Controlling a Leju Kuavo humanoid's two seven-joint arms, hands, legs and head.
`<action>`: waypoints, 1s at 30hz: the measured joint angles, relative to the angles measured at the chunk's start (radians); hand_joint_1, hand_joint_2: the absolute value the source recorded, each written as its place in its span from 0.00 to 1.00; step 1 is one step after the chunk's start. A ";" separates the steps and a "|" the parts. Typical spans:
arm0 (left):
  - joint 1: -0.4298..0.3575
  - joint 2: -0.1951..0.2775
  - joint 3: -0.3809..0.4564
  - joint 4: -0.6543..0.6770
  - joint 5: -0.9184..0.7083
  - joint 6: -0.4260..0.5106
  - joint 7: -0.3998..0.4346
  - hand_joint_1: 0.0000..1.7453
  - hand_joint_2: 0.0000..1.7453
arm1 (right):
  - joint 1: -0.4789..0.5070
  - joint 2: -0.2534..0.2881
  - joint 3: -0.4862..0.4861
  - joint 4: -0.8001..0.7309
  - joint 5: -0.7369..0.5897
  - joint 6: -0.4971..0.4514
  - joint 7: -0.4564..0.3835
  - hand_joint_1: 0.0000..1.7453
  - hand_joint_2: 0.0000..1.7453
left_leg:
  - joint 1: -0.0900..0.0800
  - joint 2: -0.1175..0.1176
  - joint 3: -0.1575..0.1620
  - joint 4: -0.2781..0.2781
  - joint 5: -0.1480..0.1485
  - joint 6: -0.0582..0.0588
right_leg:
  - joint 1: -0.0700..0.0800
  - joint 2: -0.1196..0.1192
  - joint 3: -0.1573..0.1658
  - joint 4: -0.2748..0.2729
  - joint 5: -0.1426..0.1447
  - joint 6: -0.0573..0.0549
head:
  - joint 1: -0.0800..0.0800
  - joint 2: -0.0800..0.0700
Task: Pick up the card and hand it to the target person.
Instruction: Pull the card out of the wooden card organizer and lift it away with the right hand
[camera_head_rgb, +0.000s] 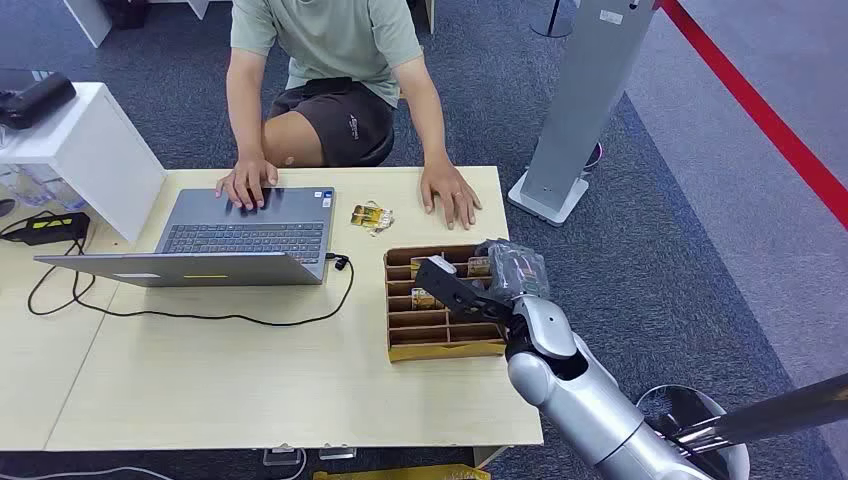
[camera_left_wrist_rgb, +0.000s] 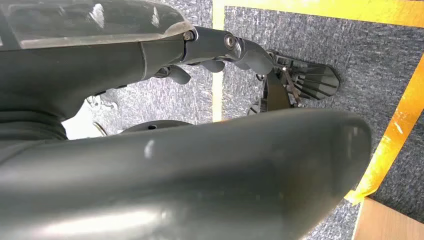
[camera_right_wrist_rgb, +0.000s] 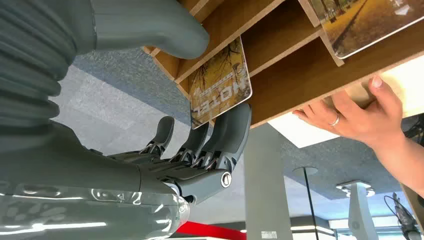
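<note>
A "HOTEL" card (camera_right_wrist_rgb: 220, 82) with a yellow-brown picture stands in a slot of the wooden divider box (camera_head_rgb: 446, 349) on the table's right side. My right hand (camera_head_rgb: 468, 287) reaches over the box's right part. In the right wrist view its dark fingers (camera_right_wrist_rgb: 226, 134) touch the card's free edge from one side, and the thick thumb (camera_right_wrist_rgb: 150, 25) sits apart on the other side, against a divider. The card is not pinched. The person (camera_head_rgb: 330, 60) sits across the table. My left hand (camera_left_wrist_rgb: 215, 50) hangs over the carpet, holding nothing.
The person's hands rest on an open laptop (camera_head_rgb: 245, 232) and on the table near the box (camera_head_rgb: 450, 192). A few loose cards (camera_head_rgb: 371, 217) lie between them. Another card (camera_right_wrist_rgb: 370, 20) stands in a neighbouring slot. A black cable (camera_head_rgb: 200, 315) crosses the table. A grey stand (camera_head_rgb: 580, 110) rises beyond the table's right end.
</note>
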 joint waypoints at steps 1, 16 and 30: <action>0.000 0.000 0.000 0.000 0.000 0.000 0.000 0.00 0.00 | 0.000 0.000 0.000 0.000 0.000 0.000 0.000 0.48 1.00 | 0.000 0.000 0.000 0.000 0.000 0.000 | 0.000 0.000 0.000 0.000 0.000 0.000 | 0.000 0.000; 0.000 0.000 0.000 0.000 0.000 0.002 0.009 0.00 0.00 | 0.003 0.000 0.000 0.002 -0.001 0.000 0.000 0.79 1.00 | 0.000 0.000 0.000 0.000 0.000 0.000 | 0.000 0.000 0.000 0.000 0.000 0.000 | 0.000 0.000; 0.000 0.000 -0.005 0.000 -0.014 0.012 0.011 0.00 0.00 | 0.003 0.000 -0.008 0.002 0.000 0.000 0.000 0.98 1.00 | 0.000 0.000 0.000 0.000 0.000 0.000 | 0.000 0.000 0.000 0.000 0.000 0.000 | 0.000 0.000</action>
